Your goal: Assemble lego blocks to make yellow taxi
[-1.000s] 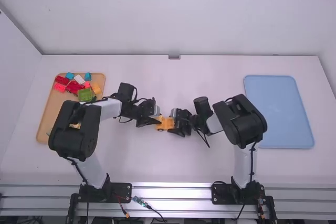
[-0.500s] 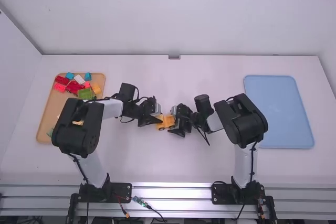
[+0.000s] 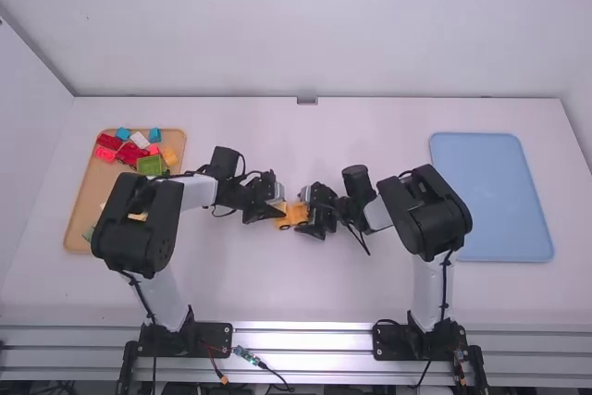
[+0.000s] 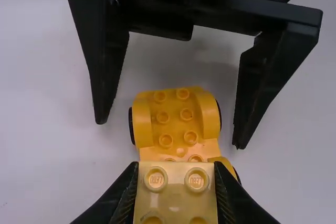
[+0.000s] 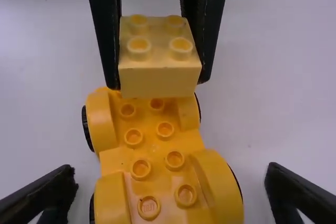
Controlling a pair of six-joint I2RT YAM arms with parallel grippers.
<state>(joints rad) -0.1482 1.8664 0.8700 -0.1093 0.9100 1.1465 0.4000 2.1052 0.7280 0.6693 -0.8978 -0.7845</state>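
My left gripper [image 3: 277,210] and right gripper [image 3: 305,214] face each other mid-table around the orange-yellow wheeled base [image 3: 293,216]. In the left wrist view my left gripper [image 4: 176,195] is shut on a pale yellow two-by-two brick [image 4: 176,187], its studs up. From the right wrist view, this brick [image 5: 159,80] hangs over the far end of the base [image 5: 152,150]; whether they touch I cannot tell. My right gripper [image 5: 170,187] stands open, one finger on each side of the base's near end with gaps between.
A wooden tray [image 3: 81,201] at the left holds several coloured blocks, including a green one [image 3: 151,166]. On the right lies a blue tray [image 3: 490,196]. The left arm [image 3: 139,228] reaches over the wooden tray's near right part.
The left arm has shifted slightly to the right with its brick. The wheeled base has turned a little, and the right gripper has moved slightly. Over the last half second little differs.
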